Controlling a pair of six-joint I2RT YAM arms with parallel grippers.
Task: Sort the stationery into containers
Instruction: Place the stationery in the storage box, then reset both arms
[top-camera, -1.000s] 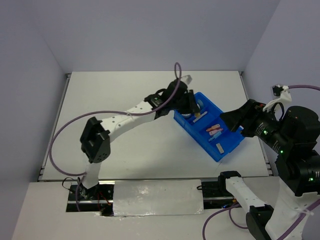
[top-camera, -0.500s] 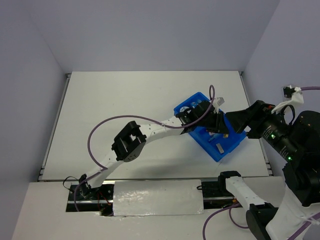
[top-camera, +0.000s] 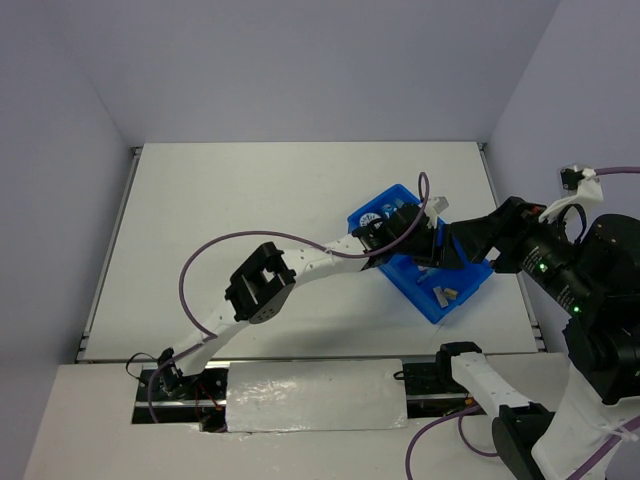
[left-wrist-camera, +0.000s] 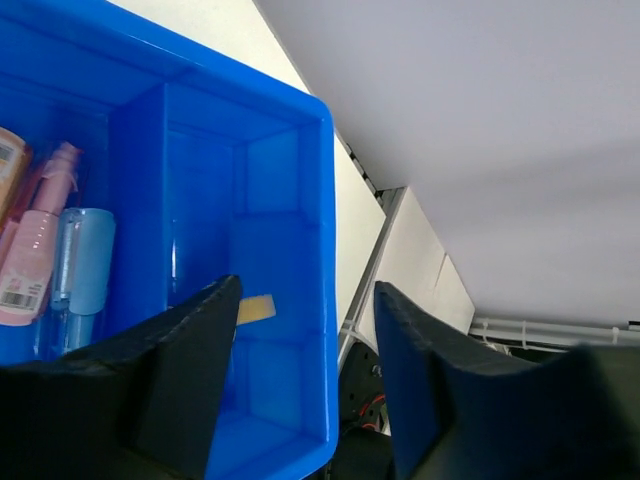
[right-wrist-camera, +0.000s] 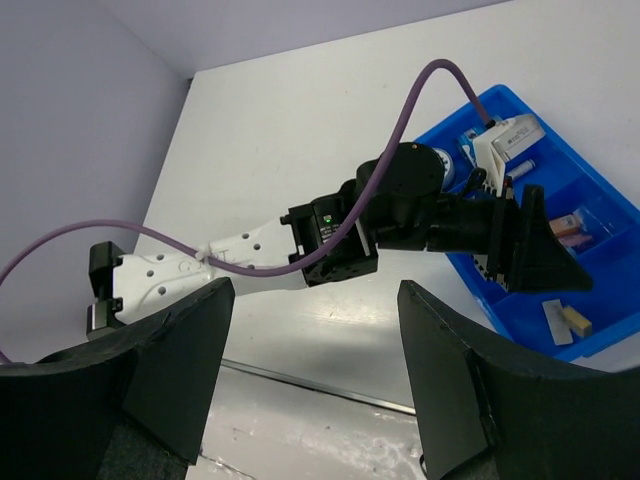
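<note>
Risk: left end effector (left-wrist-camera: 308, 290), jaws parted and empty above the tray (left-wrist-camera: 240, 95); with both fingers over its inside, it may clip a wall.

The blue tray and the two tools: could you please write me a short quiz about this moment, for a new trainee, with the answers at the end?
1. True or false: the left tool grips a pen.
2. In the left wrist view, which colour is the small block lying in a compartment of the tray? A tan, B green, C red.
3. Is the right tool open or shut?
Key: 1 false, it stands open and empty; 2 A; 3 open.
</note>
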